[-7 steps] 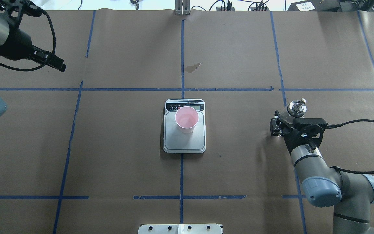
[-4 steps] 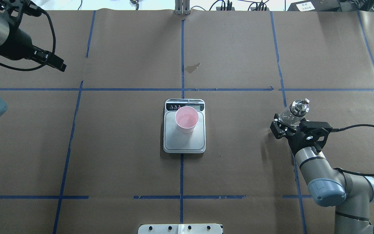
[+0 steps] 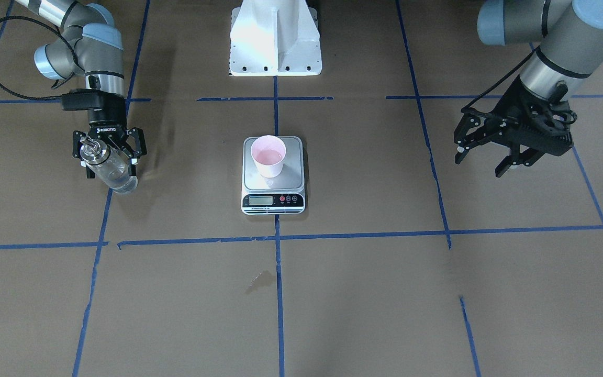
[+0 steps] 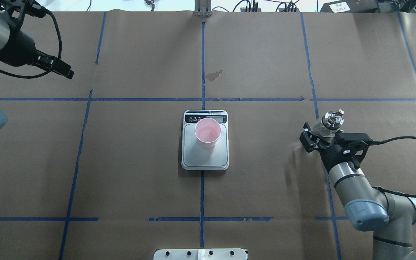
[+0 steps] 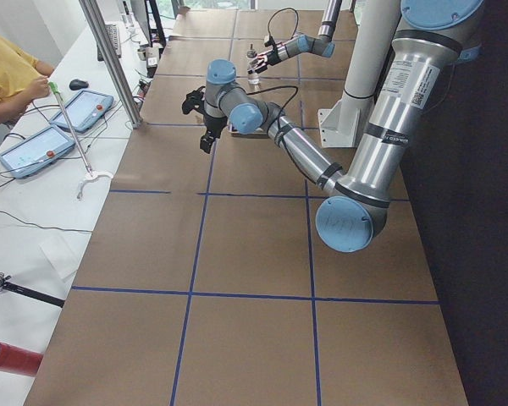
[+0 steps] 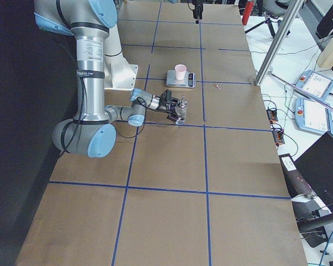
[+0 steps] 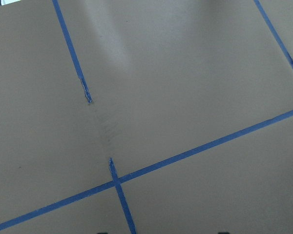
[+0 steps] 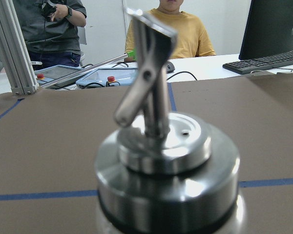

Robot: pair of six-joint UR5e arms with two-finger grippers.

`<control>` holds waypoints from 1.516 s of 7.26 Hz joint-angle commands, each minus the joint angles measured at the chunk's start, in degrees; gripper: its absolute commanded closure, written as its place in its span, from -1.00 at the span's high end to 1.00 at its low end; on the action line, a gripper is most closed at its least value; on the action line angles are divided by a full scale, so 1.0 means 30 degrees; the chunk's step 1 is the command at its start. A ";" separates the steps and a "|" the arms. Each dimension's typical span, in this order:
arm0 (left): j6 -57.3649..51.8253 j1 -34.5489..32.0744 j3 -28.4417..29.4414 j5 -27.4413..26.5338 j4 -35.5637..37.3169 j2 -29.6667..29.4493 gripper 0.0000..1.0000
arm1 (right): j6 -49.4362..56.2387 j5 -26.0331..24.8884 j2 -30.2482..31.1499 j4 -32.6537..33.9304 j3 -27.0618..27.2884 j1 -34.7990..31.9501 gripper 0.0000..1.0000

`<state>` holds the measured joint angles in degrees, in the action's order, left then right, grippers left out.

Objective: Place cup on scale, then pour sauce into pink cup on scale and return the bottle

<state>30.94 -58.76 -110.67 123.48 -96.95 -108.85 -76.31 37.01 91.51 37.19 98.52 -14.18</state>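
The pink cup (image 3: 268, 155) stands upright on the scale (image 3: 291, 178) at the table's middle; the cup (image 4: 208, 132) sits toward the display end of the scale's plate (image 4: 193, 155). My right gripper (image 3: 110, 170) is open around the clear glass bottle (image 3: 115, 177), low over the table to my right. The bottle (image 4: 320, 127) leans, cap up. Its metal pourer cap (image 8: 166, 161) fills the right wrist view. I cannot make out the sauce in the bottle or cup. My left gripper (image 3: 482, 162) hangs open and empty, far left and high.
The table is brown paper with blue tape lines. A small stain (image 4: 214, 75) lies beyond the scale. The white robot base (image 3: 275, 47) stands at my edge. Operators (image 8: 171, 29) and tablets are past the far edge.
My right wrist has turned slightly; the bottle leans more and more of its glass shows. The cup, the scale and the left arm have not moved.
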 commanded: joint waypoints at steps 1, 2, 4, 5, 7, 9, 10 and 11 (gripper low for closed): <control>0.0000 -0.0071 -0.0141 0.0003 0.0032 0.0013 0.61 | 0.0008 -0.1138 0.0634 0.0085 0.0353 0.1117 1.00; 0.0000 -0.0159 -0.0141 0.0003 0.0032 0.0013 0.61 | 0.0008 -0.1231 0.0813 0.0085 0.0789 0.1472 1.00; 0.0000 -0.0451 -0.0287 0.0003 0.0032 0.0101 0.61 | 0.0008 -0.1524 0.1806 0.0114 0.1550 0.2467 1.00; 0.0000 -0.0452 -0.0259 0.0003 0.0061 0.0130 0.61 | 0.0008 -0.1495 0.2942 0.0085 0.2338 0.3081 1.00; -0.0029 -0.0452 -0.0201 0.0003 0.0033 0.0188 0.61 | -0.0021 -0.0390 0.5638 -0.0118 0.3868 0.3876 1.00; -0.0350 -0.0452 0.0062 0.0003 0.0003 0.0306 0.61 | -0.0021 0.1514 0.7717 -0.0178 0.4861 0.3674 1.00; -0.0786 -0.0452 0.0441 0.0032 -0.0026 0.0277 0.61 | 0.0095 0.2421 0.8135 -0.0846 0.5011 0.3354 1.00; -0.2038 -0.0510 0.0764 0.0032 0.0032 0.0306 0.61 | 0.1140 0.4722 0.8371 -0.1113 0.4925 0.1610 1.00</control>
<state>28.07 -60.18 -109.51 123.54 -96.95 -107.99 -75.34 44.71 115.10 35.10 113.08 -5.12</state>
